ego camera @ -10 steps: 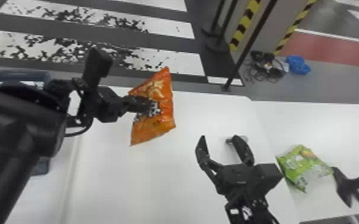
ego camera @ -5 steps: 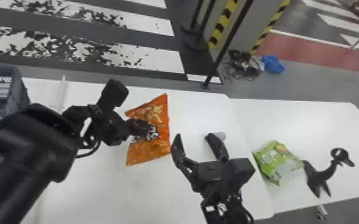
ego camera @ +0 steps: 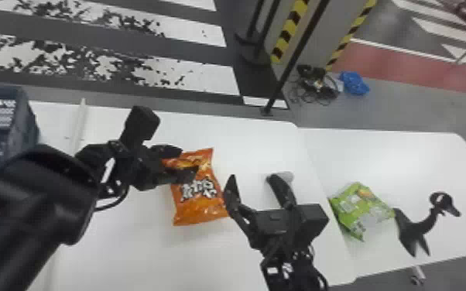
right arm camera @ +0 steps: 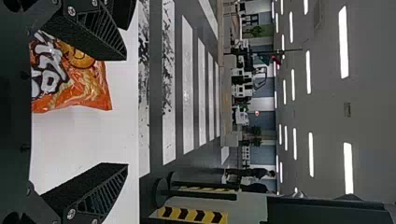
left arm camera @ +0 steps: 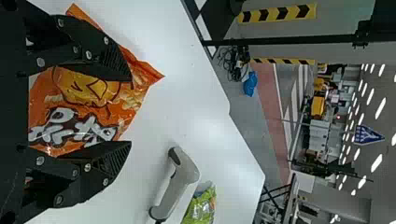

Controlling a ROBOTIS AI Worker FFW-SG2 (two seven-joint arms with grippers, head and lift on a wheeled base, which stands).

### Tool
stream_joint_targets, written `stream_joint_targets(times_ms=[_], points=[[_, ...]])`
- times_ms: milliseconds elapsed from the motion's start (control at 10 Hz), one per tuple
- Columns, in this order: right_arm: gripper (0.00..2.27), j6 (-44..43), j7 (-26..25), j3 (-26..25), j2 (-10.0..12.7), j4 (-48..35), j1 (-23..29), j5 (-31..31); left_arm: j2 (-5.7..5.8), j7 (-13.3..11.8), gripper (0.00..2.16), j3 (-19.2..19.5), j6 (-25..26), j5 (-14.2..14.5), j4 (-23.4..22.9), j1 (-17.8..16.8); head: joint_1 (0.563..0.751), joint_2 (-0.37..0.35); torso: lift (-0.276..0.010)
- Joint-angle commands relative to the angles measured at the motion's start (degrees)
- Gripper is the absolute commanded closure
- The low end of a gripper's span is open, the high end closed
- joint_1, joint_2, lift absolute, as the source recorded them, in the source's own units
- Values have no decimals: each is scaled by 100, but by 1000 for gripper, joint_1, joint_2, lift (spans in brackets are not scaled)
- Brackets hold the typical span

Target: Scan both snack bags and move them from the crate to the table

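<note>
The orange snack bag [ego camera: 201, 205] lies on the white table [ego camera: 127, 240] beneath the left gripper [left arm camera: 131, 113], whose fingers are about half open and still opening. Its placing looks nearly done; the next move probably calls for backing the left gripper clear, then taking the handheld scanner [left arm camera: 186, 171] just beyond the right gripper [ego camera: 251, 177] if this bag needs scanning. The right gripper is wide and empty beside the orange bag; the green snack bag [ego camera: 360, 207] lies to its right. Pale lettering crosses the orange bag's dark patch.

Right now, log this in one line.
left gripper: open, at orange bag | right gripper: open | orange bag: on table | green bag: on table
</note>
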Motion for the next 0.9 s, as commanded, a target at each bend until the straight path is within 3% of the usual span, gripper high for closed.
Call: stream_joint_targets(times_ms=[0, 300, 500, 700, 800], points=[[124, 65, 8, 47, -9, 6, -14, 0, 91, -5, 36, 372, -36, 26, -598, 378, 695, -350, -35], [124, 83, 8, 126, -53, 6, -41, 0, 170, 162, 90, 1154, -722, -1, -1556, 1046, 695, -327, -35], [124, 170, 8, 187, -97, 6, -102, 0, 302, 716, 134, 1778, -1003, 26, -2427, 1706, 695, -272, -35], [124, 293, 8, 187, -141, -64, -120, -9, 504, 1120, 134, 2438, -1056, 122, -3314, 2505, 695, -181, -35], [124, 399, 8, 187, -149, -100, -120, -27, 565, 1190, 137, 2736, -1355, 316, -3560, 2839, 695, -133, -35]])
